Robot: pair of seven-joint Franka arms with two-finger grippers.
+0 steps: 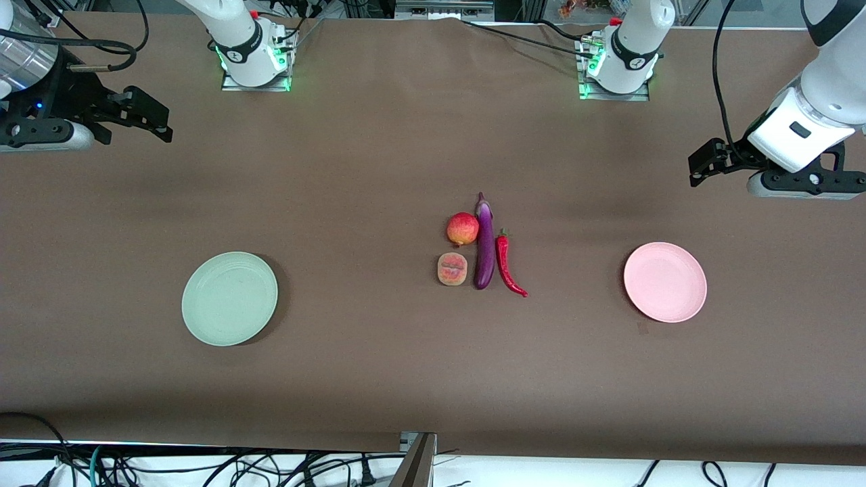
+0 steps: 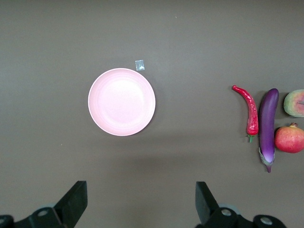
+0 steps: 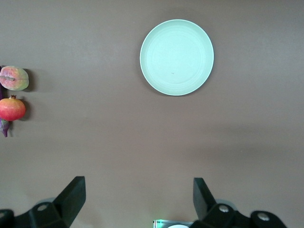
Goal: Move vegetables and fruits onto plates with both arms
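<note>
Both tools, left (image 1: 703, 169) and right (image 1: 152, 122), hang released over bare worktop (image 1: 379, 149), each well apart from the eggplant (image 1: 484, 243)

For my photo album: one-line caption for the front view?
Four produce pieces lie between empty mint plate and pink plate.

Bare brown table (image 1: 379, 338) around both plates; eggplant (image 1: 484, 245) tight between red fruit (image 1: 463, 228) and chili (image 1: 507, 264).

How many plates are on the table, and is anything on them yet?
2. The mint green plate lies toward the right arm's end of the table, the pink plate toward the left arm's end. Both are bare.
</note>
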